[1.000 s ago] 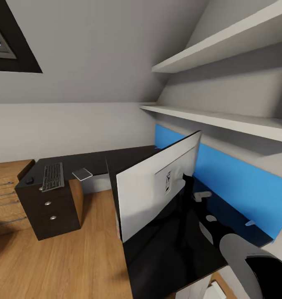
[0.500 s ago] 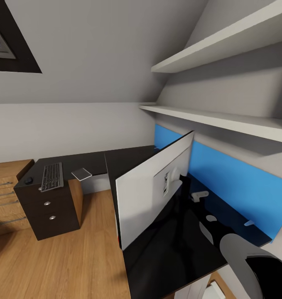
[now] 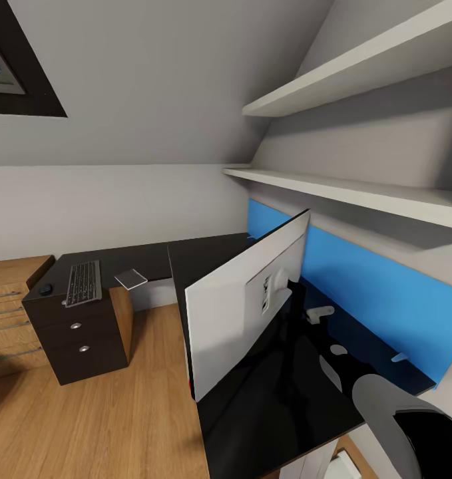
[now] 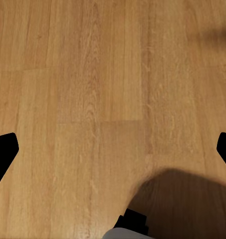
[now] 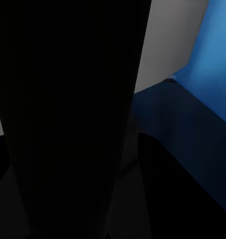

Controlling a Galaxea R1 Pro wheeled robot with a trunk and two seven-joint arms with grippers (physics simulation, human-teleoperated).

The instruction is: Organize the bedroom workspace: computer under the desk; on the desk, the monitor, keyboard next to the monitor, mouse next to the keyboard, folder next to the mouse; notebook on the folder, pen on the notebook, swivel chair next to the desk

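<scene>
The desk is the biggest thing in the head view: glossy black L-shaped top w/ a blue back panel along the wall and a black drawer unit under its far end. Two pale wall shelves hang above it, over a wood floor. The monitor stands on the near wing, tilted, pale back side toward the camera (screen face not visible). The keyboard lies on the far end above the drawers, the notebook just beside it, overhanging the desk edge a bit, and the mouse on the keyboard's other side, near the corner.

Left gripper, seen from its wrist cam: black fingertips at opposite frame edges, spread wide, nothing between them, floor below. Right wrist cam is mostly dark w/ a patch of blue panel; the right claw's state can't be told.
</scene>
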